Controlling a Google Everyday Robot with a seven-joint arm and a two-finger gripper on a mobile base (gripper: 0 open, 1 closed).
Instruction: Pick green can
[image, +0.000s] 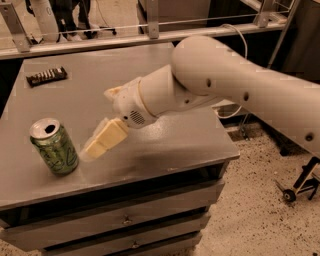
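green can (54, 147) stands upright near the table's (165, 150) front left edge. end effector (102, 141) hovers just beside it, not touching; released or clenched, i cannot tell. dark bar (46, 76) lies well apart, near the back edge.

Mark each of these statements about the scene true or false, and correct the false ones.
1. The green can stands upright near the front edge of the table, on the picture's left. True.
2. The gripper holds the green can in the air. False: the can stands on the table, and the gripper is low over the tabletop just beside it, on the picture's right.
3. A dark bar lies near the table's far corner on the picture's left. True.
4. The dark bar sits inside an open drawer. False: it lies on the tabletop, and the drawers below look shut.
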